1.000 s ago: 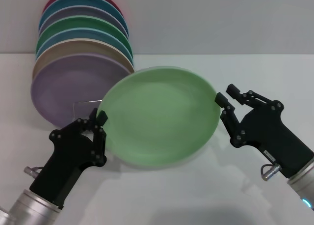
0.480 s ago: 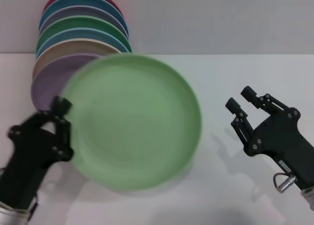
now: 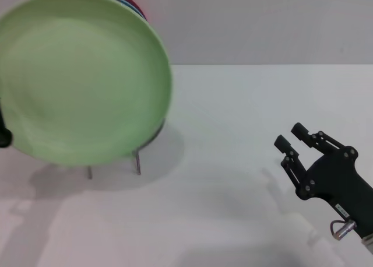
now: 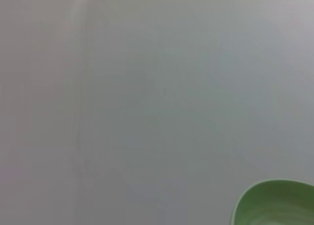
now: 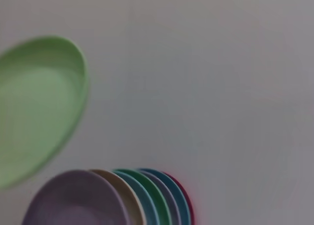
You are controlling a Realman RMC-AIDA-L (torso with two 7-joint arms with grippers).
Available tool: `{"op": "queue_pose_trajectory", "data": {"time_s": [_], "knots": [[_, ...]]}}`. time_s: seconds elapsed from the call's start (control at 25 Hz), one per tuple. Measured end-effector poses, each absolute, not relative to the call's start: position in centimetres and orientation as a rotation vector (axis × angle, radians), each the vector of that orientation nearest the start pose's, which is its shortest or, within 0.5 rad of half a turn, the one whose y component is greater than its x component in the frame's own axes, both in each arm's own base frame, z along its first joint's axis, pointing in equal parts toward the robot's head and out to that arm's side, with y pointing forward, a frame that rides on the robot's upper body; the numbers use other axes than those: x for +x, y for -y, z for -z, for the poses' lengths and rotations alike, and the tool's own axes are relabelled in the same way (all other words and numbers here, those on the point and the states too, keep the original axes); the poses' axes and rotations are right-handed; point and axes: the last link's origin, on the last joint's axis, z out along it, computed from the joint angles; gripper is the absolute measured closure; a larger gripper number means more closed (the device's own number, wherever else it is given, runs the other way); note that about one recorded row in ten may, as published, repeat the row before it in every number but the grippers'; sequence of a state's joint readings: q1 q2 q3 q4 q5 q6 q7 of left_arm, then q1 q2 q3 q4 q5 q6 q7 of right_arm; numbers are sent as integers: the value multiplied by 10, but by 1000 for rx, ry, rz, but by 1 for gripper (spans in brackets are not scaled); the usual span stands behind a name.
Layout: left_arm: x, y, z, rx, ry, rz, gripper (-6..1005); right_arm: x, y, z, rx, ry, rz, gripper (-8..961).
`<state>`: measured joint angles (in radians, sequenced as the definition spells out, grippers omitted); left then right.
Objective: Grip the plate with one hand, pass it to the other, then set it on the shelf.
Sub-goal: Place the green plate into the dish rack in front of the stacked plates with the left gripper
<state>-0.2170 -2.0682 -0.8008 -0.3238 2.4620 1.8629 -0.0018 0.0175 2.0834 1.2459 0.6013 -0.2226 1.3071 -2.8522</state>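
Since half a second ago the plate (image 3: pixel 81 77) has swung up and to the robot's left, now raised high in the head view and hiding most of the stacked coloured plates (image 5: pixel 122 198) and the rack behind it; only two thin rack legs (image 3: pixel 137 161) show below its rim. Left gripper (image 3: pixel 3 136) is almost out of frame at the plate's left edge, finger state cannot tell. Right gripper (image 3: pixel 289 137) has backed off lower right over the white table (image 3: pixel 233 162), fingers spread apart, holding nothing, well apart from the plate.
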Motion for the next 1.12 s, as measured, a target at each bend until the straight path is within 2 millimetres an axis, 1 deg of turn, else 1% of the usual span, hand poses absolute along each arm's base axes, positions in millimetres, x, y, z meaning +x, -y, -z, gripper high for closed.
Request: {"op": "queue_pose_trajectory", "data": {"time_s": [0.08,0.2,0.32,0.6,0.8,0.84,1.12], "knots": [[-269,-237,-26,-1373,-97,1116,958,282,-236,43,-1955,-279,-964,624],[-267,-240,-33,-1342,-196,1064,957,289,-238,43,-1957,-313,-944,624],[-264,-246,-35,-1337,-307,993,957,295,-240,41,-1949,-330,-922,624],[-255,-256,-32,-1326,-522,834,957,307,-241,36,-1915,-383,-897,625],[-255,-264,-32,-1338,-596,757,959,312,-244,36,-1908,-412,-867,625],[-256,-269,-31,-1351,-628,722,959,313,-245,36,-1907,-417,-861,625],[-261,-279,-35,-1399,-683,657,954,321,-248,36,-1902,-460,-808,624]]}}
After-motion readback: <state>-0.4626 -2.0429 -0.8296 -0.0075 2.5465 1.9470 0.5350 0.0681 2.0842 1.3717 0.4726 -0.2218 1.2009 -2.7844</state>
